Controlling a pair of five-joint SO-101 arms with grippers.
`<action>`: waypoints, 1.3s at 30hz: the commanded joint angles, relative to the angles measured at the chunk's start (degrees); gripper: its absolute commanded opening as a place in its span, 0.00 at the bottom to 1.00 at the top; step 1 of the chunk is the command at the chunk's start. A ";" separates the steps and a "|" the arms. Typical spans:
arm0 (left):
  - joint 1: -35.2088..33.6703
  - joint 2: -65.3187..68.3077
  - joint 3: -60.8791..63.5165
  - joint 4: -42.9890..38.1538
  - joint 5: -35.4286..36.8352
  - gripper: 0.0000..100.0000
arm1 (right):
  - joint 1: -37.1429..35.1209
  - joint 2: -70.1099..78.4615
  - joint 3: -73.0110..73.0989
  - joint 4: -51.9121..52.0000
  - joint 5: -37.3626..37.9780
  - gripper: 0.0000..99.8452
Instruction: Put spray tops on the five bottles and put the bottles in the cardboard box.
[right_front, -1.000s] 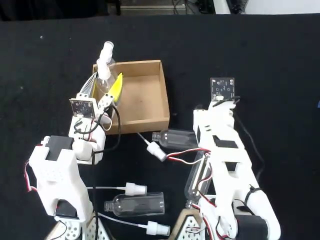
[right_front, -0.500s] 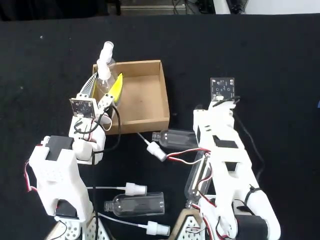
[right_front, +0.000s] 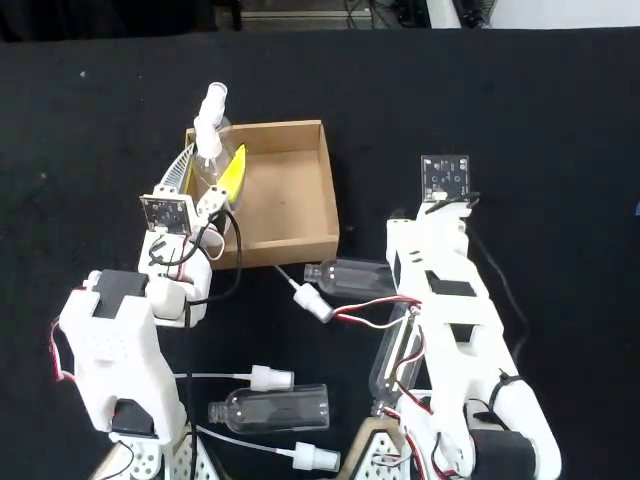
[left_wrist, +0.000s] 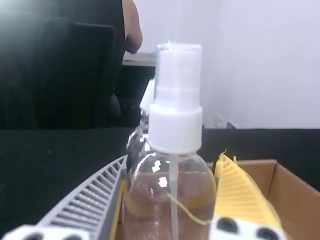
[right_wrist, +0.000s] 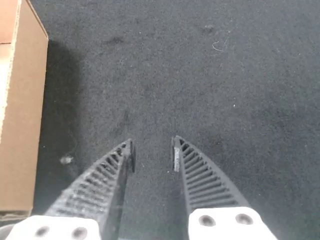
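A capped bottle (left_wrist: 167, 192) is clamped in the left gripper (right_front: 208, 170), its spray top (left_wrist: 176, 95) upright above the fingers. The cardboard box (right_front: 329, 195) lies just below and beside this gripper. Boxing is judged to be the step in hand: lowering inside the wall, then release, is called for. The right gripper (right_wrist: 152, 152) is held apart, empty, with the box wall beside it. An uncapped bottle (right_front: 268, 408) is left well behind both grippers
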 joint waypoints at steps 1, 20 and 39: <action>-0.48 2.20 -3.38 0.00 -0.35 0.25 | 1.05 -0.13 -3.56 -1.67 0.53 0.10; -0.48 6.15 -3.56 -4.75 -0.35 0.25 | 1.05 -0.04 -3.56 -1.67 0.53 0.10; -0.57 5.89 -3.56 -4.92 -0.44 0.25 | 1.05 -0.13 -3.56 -1.67 0.53 0.10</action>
